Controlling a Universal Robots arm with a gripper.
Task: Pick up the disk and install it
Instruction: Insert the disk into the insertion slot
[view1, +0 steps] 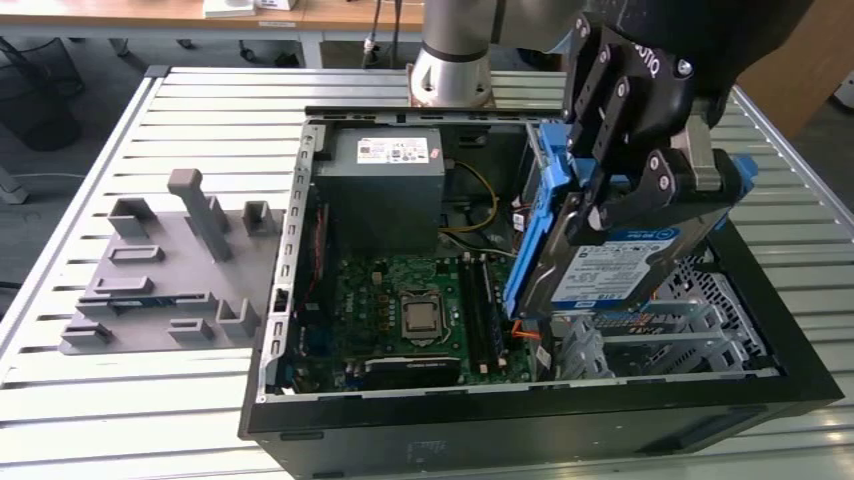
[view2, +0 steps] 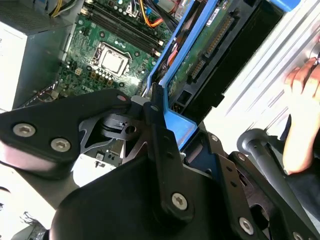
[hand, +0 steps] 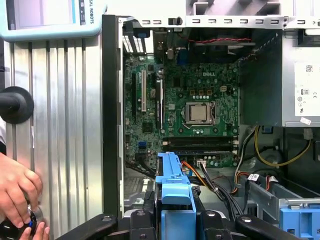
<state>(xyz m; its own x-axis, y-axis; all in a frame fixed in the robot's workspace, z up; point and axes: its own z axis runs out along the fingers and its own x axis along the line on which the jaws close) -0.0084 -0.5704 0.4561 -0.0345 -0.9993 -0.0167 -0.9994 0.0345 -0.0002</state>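
Holds the disk in the gripper, clamped shut on the blue carrier near its handle end, with nothing else in the grasp. Hangs it steeply tilted, label facing up and outward, above the open computer case, over the metal drive cage at the exterior view's right and just beside the motherboard. Shows, in the second wrist view, the green underside and connector pointing down into the case. Judged from this: lifted and brought to the case already; not yet seated in the cage, not lying flat, not latched. Cannot tell whether the lower end touches the cage. Off on the table, in the first wrist view, a person's hand, well apart from the case.
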